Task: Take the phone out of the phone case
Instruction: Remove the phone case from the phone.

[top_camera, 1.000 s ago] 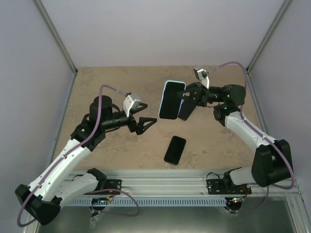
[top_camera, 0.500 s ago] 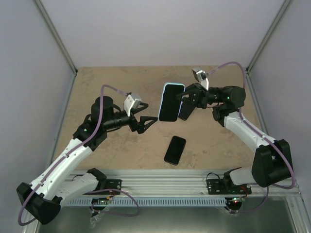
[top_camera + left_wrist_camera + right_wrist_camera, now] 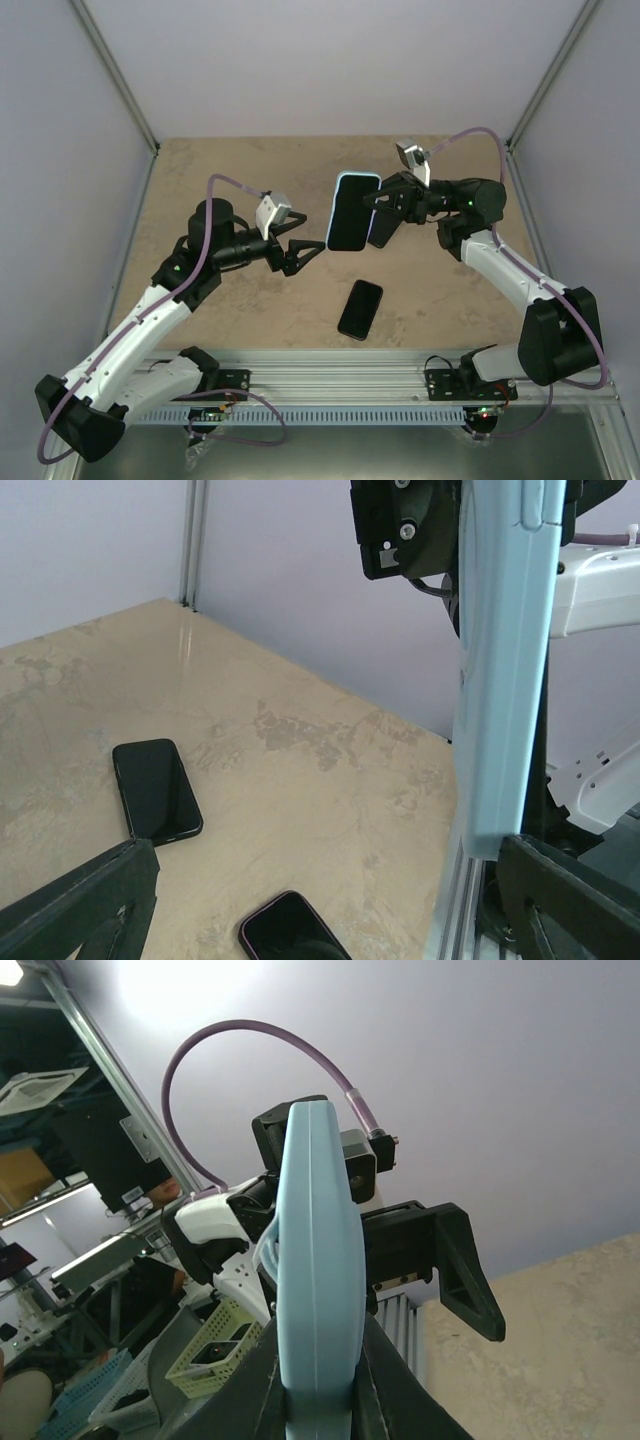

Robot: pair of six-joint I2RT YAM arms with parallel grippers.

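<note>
the right gripper [image 3: 374, 214] clamps the light blue phone case [image 3: 349, 210] upright above the table [image 3: 230, 170]. the left gripper [image 3: 306, 256] gapes wide, empty, near it. a black phone [image 3: 360, 309] lies flat below.

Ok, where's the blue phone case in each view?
Top external: blue phone case at centre, above the table.
Left wrist: right side, edge-on, table behind it.
Right wrist: centre, edge-on, close up.
Shared landmark: the tan table, lower right in the right wrist view.
</note>
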